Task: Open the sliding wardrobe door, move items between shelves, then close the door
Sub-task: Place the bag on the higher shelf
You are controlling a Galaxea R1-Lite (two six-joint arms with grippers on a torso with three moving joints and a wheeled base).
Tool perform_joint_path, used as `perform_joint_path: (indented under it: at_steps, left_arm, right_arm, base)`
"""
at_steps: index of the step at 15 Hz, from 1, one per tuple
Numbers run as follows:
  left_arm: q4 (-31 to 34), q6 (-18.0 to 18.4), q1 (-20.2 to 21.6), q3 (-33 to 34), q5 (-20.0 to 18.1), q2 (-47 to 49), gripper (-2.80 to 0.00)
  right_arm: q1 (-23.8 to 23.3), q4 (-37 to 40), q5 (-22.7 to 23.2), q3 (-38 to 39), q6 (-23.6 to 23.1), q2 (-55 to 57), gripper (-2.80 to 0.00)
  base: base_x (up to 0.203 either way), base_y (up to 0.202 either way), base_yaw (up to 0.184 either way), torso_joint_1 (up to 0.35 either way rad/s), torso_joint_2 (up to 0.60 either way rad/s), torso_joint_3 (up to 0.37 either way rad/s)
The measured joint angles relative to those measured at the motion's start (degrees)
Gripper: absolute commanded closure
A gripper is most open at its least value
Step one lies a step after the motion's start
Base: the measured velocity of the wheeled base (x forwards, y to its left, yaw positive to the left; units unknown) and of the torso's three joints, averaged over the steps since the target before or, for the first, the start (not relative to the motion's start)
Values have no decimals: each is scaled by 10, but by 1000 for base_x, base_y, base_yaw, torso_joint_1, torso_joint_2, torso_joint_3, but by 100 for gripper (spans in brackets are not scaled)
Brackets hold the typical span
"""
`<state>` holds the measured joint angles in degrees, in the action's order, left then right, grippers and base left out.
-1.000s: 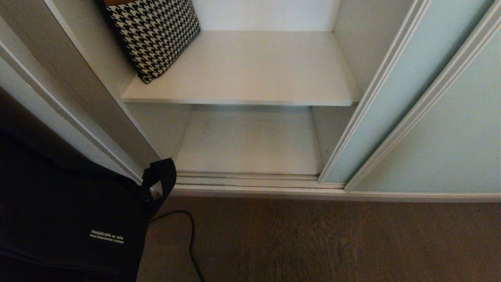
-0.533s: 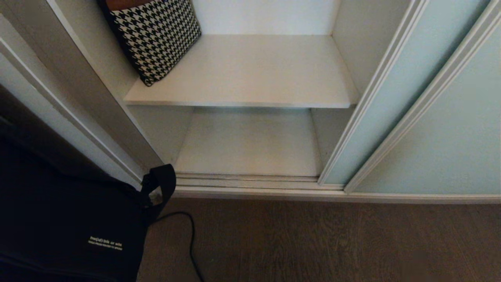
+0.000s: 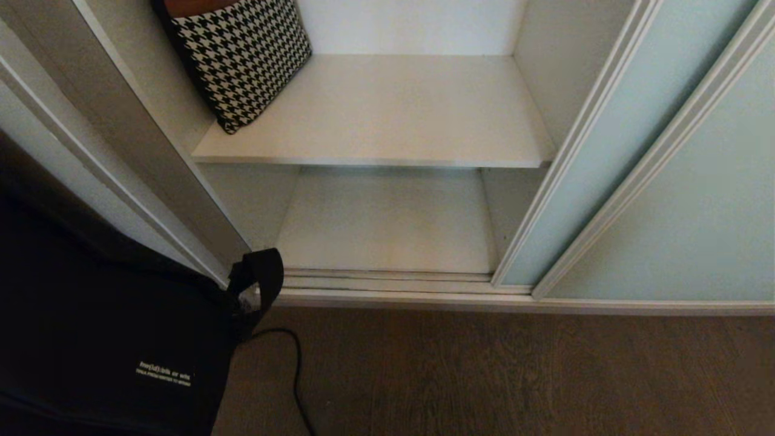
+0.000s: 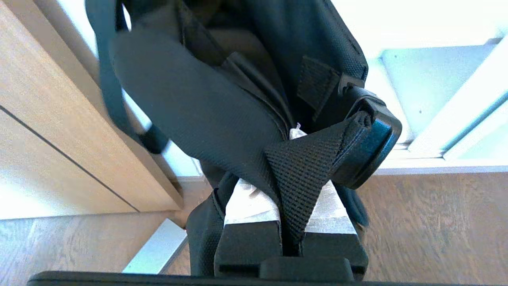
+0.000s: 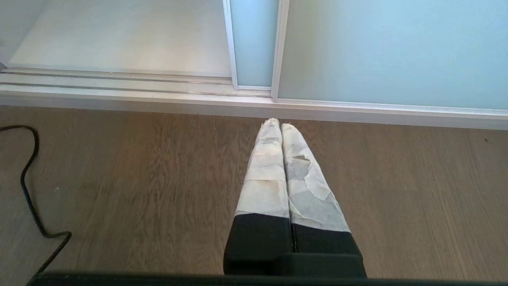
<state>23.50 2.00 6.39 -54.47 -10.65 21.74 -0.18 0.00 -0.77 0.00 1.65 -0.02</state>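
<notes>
Beside the open wardrobe, left claw (image 4: 291,186) grips black bag (image 3: 109,339) strap (image 4: 301,174)

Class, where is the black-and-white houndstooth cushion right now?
In the head view, the black-and-white houndstooth cushion stands tilted at the left end of the upper white shelf, leaning against the wardrobe's left inner wall.

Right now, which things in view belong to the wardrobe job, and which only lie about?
Belong to the job:
- black bag, its strap clamped in the left gripper
- upper shelf
- lower shelf
- sliding wardrobe door, slid open

Just lying about:
- houndstooth cushion on the upper shelf
- black cable on the floor
- right gripper, idle, jaws shut
</notes>
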Motion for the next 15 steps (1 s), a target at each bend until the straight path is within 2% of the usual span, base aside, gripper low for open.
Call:
perform_joint_path:
  at_steps: [9,13,15]
  left_arm:
    - [0,0,0,4,0,-3,0]
    - [0,14,0,4,0,-3,0]
    - [0,21,0,-1,0,-1,0]
  right_arm:
    - [0,0,0,0,0,0,0]
    - [0,0,0,0,0,0,0]
    - [0,0,0,0,0,0,0]
  base:
    - [184,0,-1,4,1,5]
    - [192,0,2,1,0,2]
    - [62,0,2,6,2,1]
